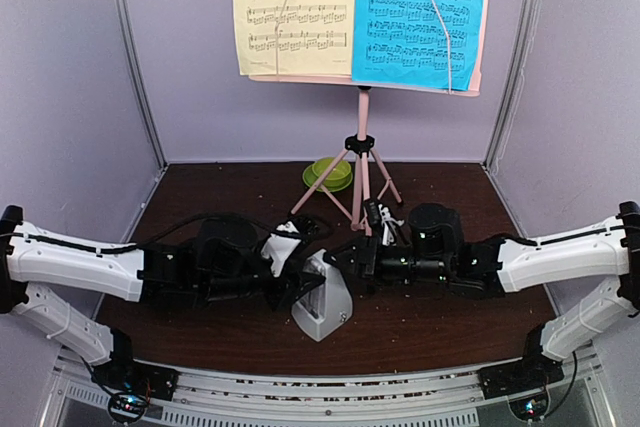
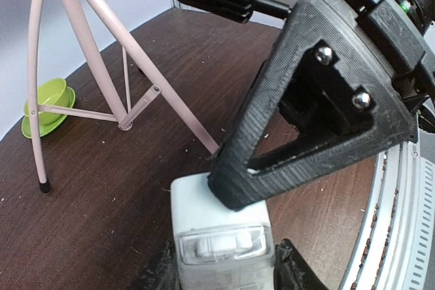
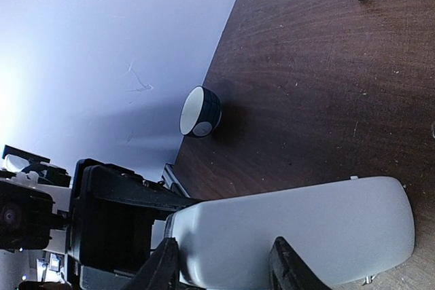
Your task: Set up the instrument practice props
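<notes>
metronome (image 1: 322, 309) upright near front centre of table (image 1: 210, 197), well forward of music stand (image 1: 362, 147) legs, long axis vertical
left gripper (image 2: 224, 273) in from left, fingers high on both flanks of metronome, seemingly clamped
right gripper (image 3: 224, 269) in from right, straddling upper part; clamped or not, cannot tell
both arms equally near
left wrist view only: right finger flat against metronome top
right wrist view only: small bowl (image 3: 200, 111) by wall
yellow page (image 1: 292, 9), blue page (image 1: 418, 12) on stand panel
</notes>
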{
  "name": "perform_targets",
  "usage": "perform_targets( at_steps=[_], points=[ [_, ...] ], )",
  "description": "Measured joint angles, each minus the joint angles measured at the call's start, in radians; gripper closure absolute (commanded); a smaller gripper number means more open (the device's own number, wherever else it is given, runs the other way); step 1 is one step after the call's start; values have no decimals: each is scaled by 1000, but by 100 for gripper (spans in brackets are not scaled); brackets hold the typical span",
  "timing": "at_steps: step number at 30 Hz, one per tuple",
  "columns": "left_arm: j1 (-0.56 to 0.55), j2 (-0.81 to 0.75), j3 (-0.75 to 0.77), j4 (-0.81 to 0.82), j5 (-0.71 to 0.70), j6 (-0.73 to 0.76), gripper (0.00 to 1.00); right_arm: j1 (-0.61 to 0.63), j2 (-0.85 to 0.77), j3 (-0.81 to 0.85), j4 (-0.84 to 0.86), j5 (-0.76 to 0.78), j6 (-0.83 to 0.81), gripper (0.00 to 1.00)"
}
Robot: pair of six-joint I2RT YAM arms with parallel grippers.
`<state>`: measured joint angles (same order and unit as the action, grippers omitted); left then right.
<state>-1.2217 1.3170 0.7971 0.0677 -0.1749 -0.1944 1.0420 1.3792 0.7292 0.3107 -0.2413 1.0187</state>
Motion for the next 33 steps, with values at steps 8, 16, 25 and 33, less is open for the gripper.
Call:
perform_targets(
  at_steps=[8,16,25,33],
  points=[
    [-21,-130,-106,47,-18,17,92,-6,10,-17,46,-10,-3,57],
    [12,-197,-109,-24,-67,-33,90,-6,12,8,11,-18,-30,53],
    [265,-69,144,-385,-52,-105,87,-6,61,175,-197,-4,-117,47],
    [461,196,323,-637,23,-138,87,-3,85,327,-449,29,-222,40]
  ],
)
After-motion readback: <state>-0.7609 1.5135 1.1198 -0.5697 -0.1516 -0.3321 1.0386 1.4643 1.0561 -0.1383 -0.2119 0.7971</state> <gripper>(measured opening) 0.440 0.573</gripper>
